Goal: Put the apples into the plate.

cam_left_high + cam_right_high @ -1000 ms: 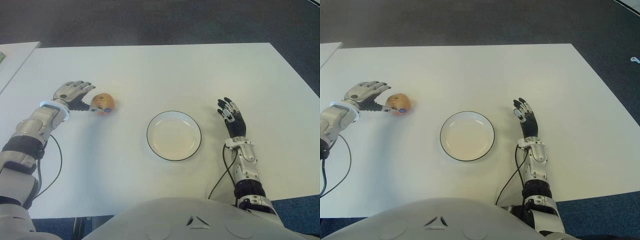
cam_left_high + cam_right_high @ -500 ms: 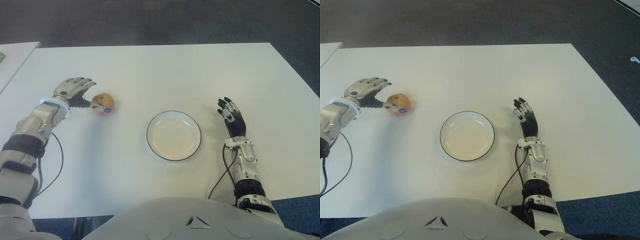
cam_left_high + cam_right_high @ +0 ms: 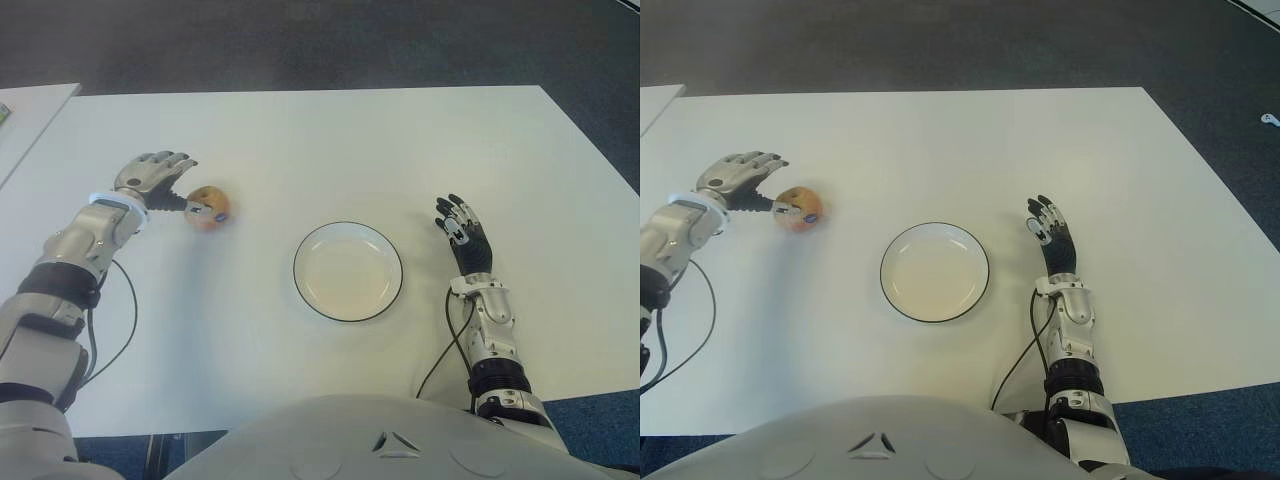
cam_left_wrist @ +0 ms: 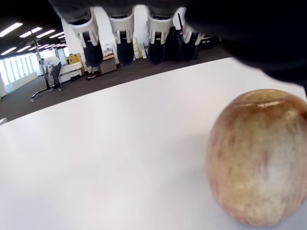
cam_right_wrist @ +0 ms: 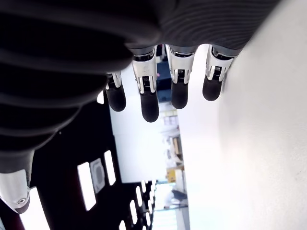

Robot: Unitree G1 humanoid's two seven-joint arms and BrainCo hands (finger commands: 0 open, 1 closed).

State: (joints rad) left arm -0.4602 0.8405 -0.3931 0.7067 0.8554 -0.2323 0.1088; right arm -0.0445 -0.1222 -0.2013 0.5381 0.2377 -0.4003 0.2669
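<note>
The empty plate (image 3: 348, 271) sits on the white desk (image 3: 330, 140), close to the robot. The right robot hand (image 3: 462, 230) shows just right of the plate, fingers loose, holding nothing. Farther off to the left, the apple (image 3: 209, 207) lies just right of the left robot hand (image 3: 152, 180), whose fingers are spread beside it, not gripping yet.

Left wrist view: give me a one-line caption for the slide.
Left hand open beside the apple on the white table, fingers spread above it, not yet grasping.
</note>
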